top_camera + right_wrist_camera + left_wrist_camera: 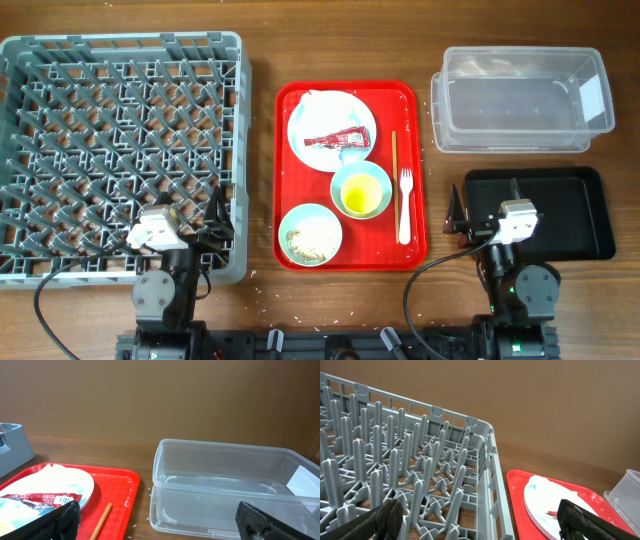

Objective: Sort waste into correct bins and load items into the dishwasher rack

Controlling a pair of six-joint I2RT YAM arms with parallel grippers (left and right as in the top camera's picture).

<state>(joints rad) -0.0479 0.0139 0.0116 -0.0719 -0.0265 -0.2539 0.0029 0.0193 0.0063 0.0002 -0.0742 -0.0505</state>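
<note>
The grey dishwasher rack (pixel 120 150) sits at the left. On the red tray, a white plate (pixel 352 112) holds a crumpled napkin (pixel 322 105) and a red-and-white sachet wrapper (pixel 335 139). A pale bowl (pixel 344 178) holds yellow liquid (pixel 361 198). A second bowl (pixel 296 222) holds rice-like crumbs (pixel 310 238). A chopstick and a white fork (pixel 405 205) lie at the tray's right. The clear tub (pixel 520 95) and black tray (pixel 560 215) are at the right. My left gripper (pixel 187 222) (pixel 480 515) is open over the rack's near right corner. My right gripper (pixel 487 205) (pixel 162 517) is open and empty by the black tray's left end.
The red serving tray (pixel 290 170) lies between the rack and the bins. Small white crumbs are scattered on the wooden table near the tray's front and beside the tub (pixel 145 492). The rack's rim (pixel 495 475) runs close to the tray's left edge.
</note>
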